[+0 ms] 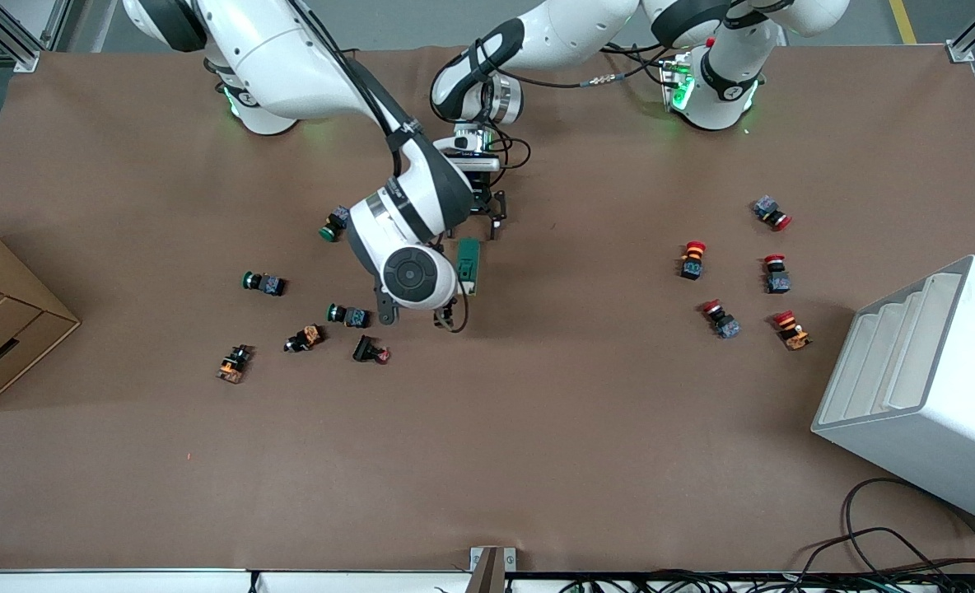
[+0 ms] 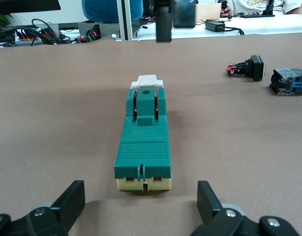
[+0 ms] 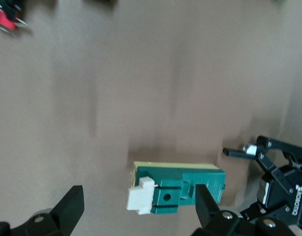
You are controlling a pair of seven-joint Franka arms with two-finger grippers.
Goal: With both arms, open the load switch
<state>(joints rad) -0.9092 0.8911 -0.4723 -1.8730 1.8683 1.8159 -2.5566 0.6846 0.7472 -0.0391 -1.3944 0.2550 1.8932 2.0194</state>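
Note:
The load switch (image 1: 468, 265) is a dark-green block lying flat mid-table, its white toggle (image 1: 471, 288) on the end nearer the front camera. In the left wrist view the load switch (image 2: 142, 142) lies just ahead of my open left gripper (image 2: 139, 204), its cream end toward the fingers and apart from them. My left gripper (image 1: 487, 221) hangs low by the switch's end farther from the camera. My right gripper (image 1: 416, 316) is open over the toggle end. In the right wrist view the white toggle (image 3: 141, 195) sits between its spread fingers (image 3: 72, 204), untouched.
Green-capped push buttons (image 1: 267, 283) and others (image 1: 347, 314) lie toward the right arm's end, red-capped ones (image 1: 692, 259) toward the left arm's end. A white rack (image 1: 924, 387) and a cardboard box (image 1: 2, 321) stand at the table's ends. Two buttons (image 2: 249, 68) lie near the switch.

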